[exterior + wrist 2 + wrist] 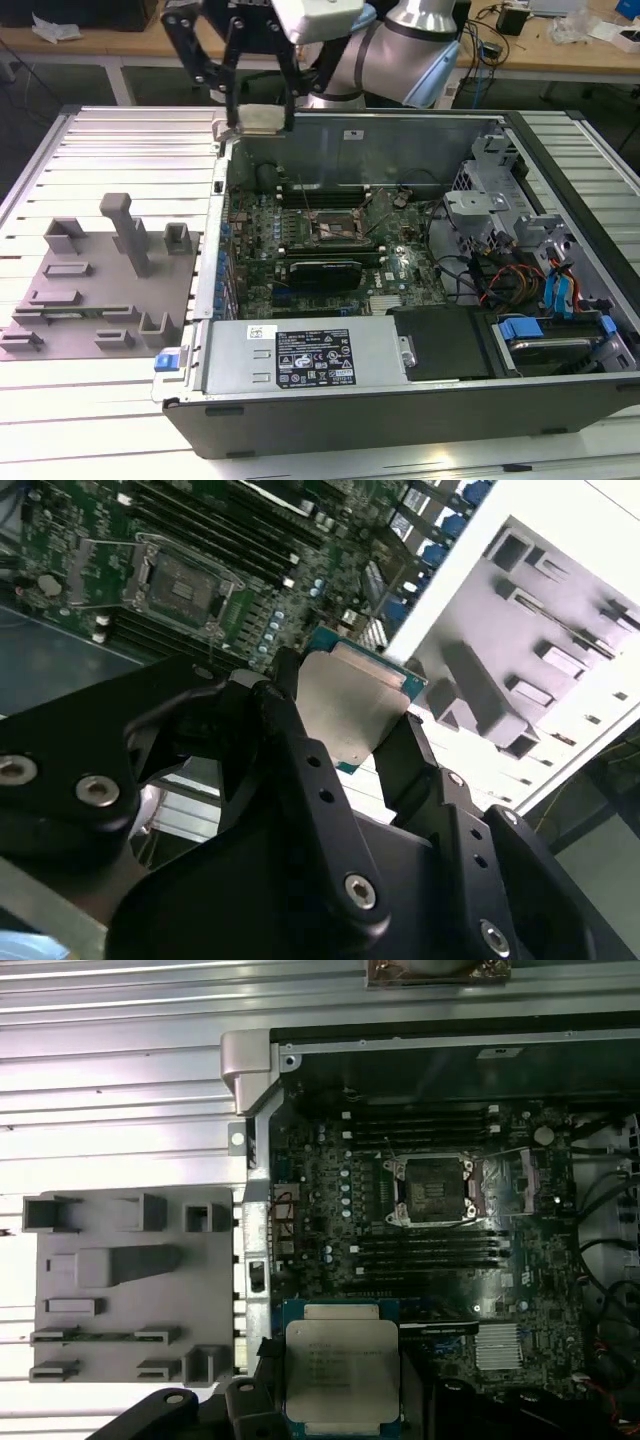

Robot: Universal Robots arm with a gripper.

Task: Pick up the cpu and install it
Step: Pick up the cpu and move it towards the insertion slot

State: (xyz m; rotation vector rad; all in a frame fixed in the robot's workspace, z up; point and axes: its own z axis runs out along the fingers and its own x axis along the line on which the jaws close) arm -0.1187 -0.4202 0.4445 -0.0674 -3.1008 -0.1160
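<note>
Cpu hangs flat, pinched edgewise in the gripper, motherboard socket well below, toward the exterior view's right.

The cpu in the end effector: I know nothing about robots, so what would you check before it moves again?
1. The cpu is gripped by the end effector: ok, it is clamped on two opposite edges.
2. The cpu is clear of the gray tray: ok.
3. The motherboard socket is uncovered and empty: ok, as far as the first wrist view shows.
4. The cpu is above the socket: not ok, it hangs near a corner of the computer case, with the socket off to one side.
5. The cpu's orientation matches the socket: cannot tell.
</note>
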